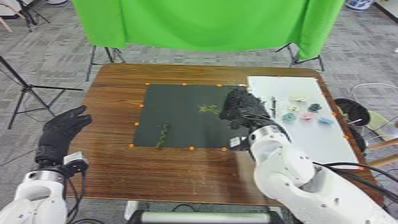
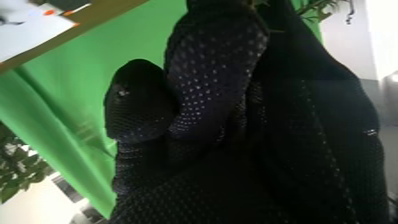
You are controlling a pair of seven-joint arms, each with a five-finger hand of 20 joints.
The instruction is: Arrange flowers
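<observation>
In the head view, my right hand [image 1: 244,107] is over the right edge of the dark mat [image 1: 182,97], beside the white board [image 1: 311,140]. A leafy green sprig [image 1: 209,108] shows just left of it. The right wrist view has my right hand [image 2: 218,75] with its fingers and thumb close together, holding nothing. A long green stem [image 1: 163,135] lies on the mat's lower left. Small flower heads, one pink [image 1: 306,116], lie on the board. My left hand [image 1: 64,132] is relaxed off the table's left side.
A slim dark item [image 1: 274,102] lies on the board near the flower heads. Orange markers [image 1: 192,148] line the mat. A green cloth [image 1: 204,25] hangs behind the table's far edge, and a dark bin [image 1: 353,111] stands off its right side.
</observation>
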